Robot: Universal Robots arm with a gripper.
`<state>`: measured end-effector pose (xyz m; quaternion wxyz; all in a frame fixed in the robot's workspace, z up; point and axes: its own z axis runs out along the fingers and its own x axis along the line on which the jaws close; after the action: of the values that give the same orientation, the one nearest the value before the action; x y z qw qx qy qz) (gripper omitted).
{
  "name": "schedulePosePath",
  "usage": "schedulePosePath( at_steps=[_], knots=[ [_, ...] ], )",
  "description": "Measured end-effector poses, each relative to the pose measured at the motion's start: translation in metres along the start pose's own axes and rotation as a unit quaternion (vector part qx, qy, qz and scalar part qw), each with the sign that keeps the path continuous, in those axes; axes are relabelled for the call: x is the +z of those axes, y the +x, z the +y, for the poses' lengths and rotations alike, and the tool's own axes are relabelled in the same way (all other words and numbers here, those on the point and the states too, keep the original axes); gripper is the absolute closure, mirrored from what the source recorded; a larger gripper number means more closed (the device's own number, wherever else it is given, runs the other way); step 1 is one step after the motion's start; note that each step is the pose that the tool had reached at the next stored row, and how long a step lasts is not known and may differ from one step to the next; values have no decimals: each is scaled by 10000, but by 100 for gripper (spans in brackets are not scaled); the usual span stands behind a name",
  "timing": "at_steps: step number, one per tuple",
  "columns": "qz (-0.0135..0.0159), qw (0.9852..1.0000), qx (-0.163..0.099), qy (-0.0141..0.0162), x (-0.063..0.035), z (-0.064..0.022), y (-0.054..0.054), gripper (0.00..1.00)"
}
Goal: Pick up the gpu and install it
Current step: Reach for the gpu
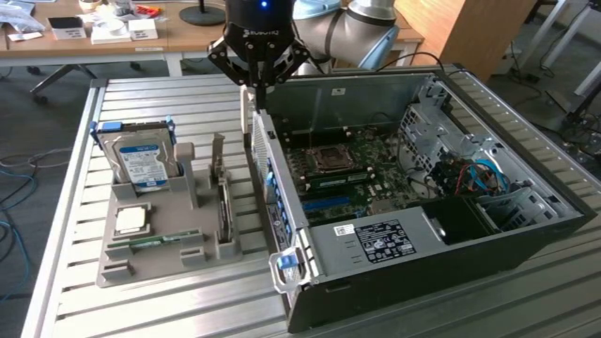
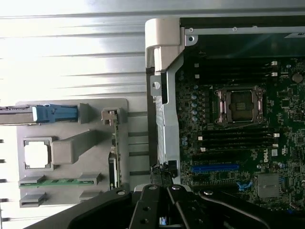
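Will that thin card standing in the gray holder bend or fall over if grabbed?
The gpu probably stays stiff; it looks like a board with a metal end. Standing on its thin edge in the gray holder, it may tip if nudged sideways.

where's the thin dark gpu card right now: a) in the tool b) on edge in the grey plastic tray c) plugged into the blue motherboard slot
b: the thin dark gpu card stands on edge in the grey plastic tray, apart from the shut black tool.
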<state>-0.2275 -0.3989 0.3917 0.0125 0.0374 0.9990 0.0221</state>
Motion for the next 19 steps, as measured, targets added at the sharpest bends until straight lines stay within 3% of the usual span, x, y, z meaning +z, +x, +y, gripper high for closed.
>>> schedulePosePath(
  at_steps=[19],
  knots=[
    [0, 10000, 0, 0, -6, -19, 250, 89]
  ],
)
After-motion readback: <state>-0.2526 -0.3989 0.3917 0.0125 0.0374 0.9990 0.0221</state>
